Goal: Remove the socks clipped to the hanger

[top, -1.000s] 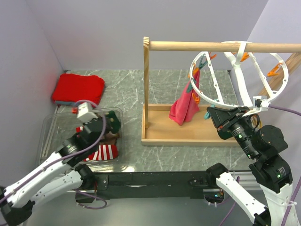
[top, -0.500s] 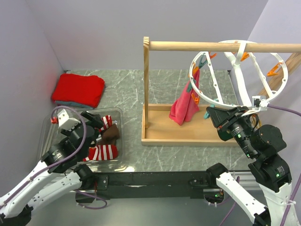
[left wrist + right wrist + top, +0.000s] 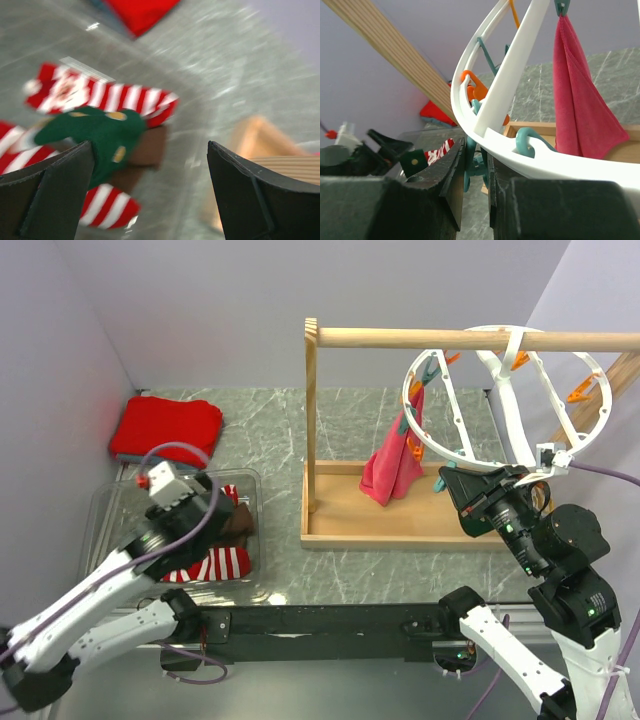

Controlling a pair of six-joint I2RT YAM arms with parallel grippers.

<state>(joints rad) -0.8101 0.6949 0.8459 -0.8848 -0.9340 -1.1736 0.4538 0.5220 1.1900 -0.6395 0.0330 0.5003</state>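
Several socks lie in a clear bin at the left: a dark green sock on top of red-and-white striped socks, with one striped sock at the bin's near side. My left gripper hovers over them, open and empty; in the top view the left gripper is above the bin. The white ring hanger hangs from the wooden rail. My right gripper is shut on a teal clip under the hanger's rim.
A pink cloth hangs from a clip on the hanger's left side. The wooden rail frame and its base board stand at the centre right. A folded red cloth lies at the back left, behind the bin.
My left gripper has opened. Its arm swung left and up from the bin, then came back right over the socks. The right arm and hanger have not moved.
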